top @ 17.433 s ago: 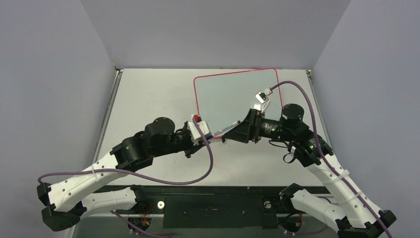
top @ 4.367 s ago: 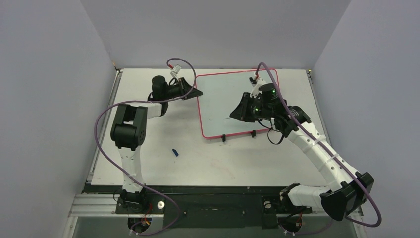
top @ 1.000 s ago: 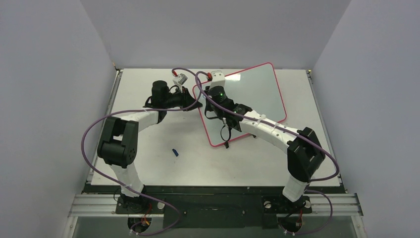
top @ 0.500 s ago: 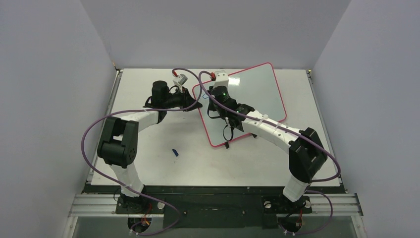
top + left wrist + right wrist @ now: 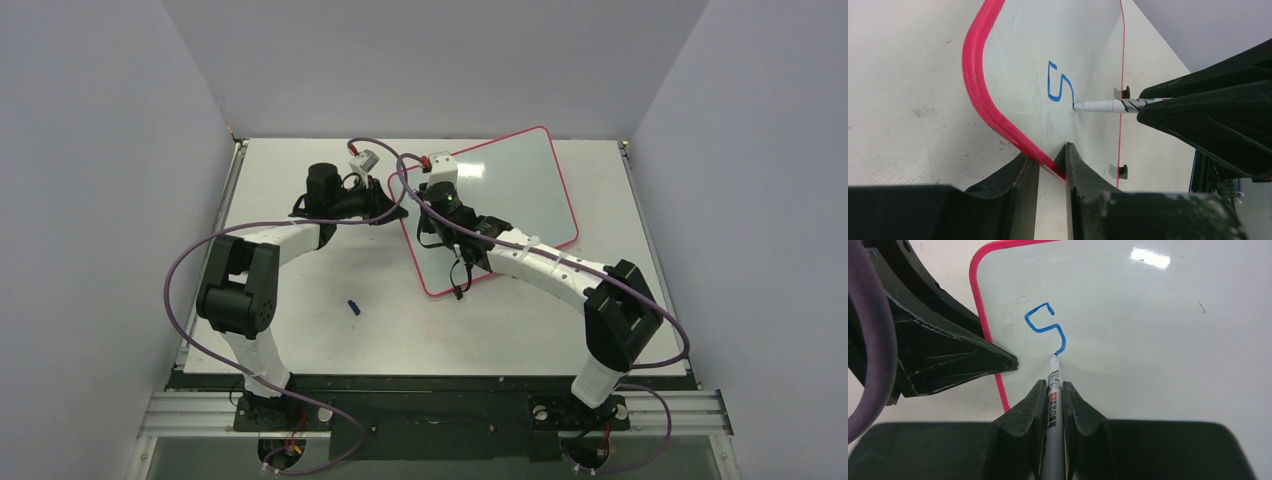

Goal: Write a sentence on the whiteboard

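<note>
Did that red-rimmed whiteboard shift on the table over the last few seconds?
Yes. The whiteboard has turned counterclockwise: its far edge, once nearly parallel to the table's back edge, now slants.

**Left arm** (image 5: 262,243): it rose from its base, bent at the elbow, and its forearm ran forward and to the right. **Left gripper** (image 5: 1049,155): the jaws were nearly closed, with one finger (image 5: 1020,175) on each side of the whiteboard (image 5: 977,85) rim, which was pinched between the tips. **Right arm** (image 5: 548,264): it stretched forward and to the left, with a low, almost straight forearm. **Right gripper** (image 5: 1053,385): the jaws were fully closed on a marker (image 5: 1052,407), which projected ahead between the fingers. The left gripper's fingertips lay just left of the right gripper's, near them but apart, and the two grippers were angled towards each other.
</note>
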Robot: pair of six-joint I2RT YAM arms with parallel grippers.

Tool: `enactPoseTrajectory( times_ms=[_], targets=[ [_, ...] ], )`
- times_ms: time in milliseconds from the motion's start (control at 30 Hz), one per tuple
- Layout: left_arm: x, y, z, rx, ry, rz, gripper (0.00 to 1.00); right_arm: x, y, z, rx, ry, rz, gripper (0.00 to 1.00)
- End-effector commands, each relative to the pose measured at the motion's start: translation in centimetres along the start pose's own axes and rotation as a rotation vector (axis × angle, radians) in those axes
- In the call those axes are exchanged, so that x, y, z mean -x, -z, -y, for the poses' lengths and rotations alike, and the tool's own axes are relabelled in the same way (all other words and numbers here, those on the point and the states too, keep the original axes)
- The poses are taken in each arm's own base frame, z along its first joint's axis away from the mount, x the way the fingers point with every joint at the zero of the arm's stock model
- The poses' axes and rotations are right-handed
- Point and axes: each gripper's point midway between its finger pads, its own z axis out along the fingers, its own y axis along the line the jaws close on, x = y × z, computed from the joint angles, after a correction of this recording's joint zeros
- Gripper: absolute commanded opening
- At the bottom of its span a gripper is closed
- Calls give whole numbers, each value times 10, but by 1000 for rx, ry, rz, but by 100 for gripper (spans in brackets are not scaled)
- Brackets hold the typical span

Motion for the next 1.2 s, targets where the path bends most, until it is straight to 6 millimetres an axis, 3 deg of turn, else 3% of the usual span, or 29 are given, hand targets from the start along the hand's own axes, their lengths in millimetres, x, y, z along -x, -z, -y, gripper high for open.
enactPoseTrajectory(
  times_ms=[0, 300, 533, 767, 933, 1167],
  targets=[
    [7, -2, 3, 0, -167, 15, 0, -4, 4, -14, 48, 22, -25, 0],
    [6, -3, 4, 0, -160, 8, 0, 14, 2, -26, 69, 16, -6, 0],
    [7, -3, 4, 2, -162, 8, 0, 38, 12, -27, 88, 17, 42, 0],
    [7, -3, 3, 3, -165, 7, 0, 55, 22, -3, 60, -29, 88, 0],
    [7, -3, 4, 0, -168, 8, 0, 66, 17, 19, 35, -74, 103, 0],
    [7, -3, 4, 1, -166, 7, 0, 72, 8, 22, 43, -84, 98, 0]
  ],
)
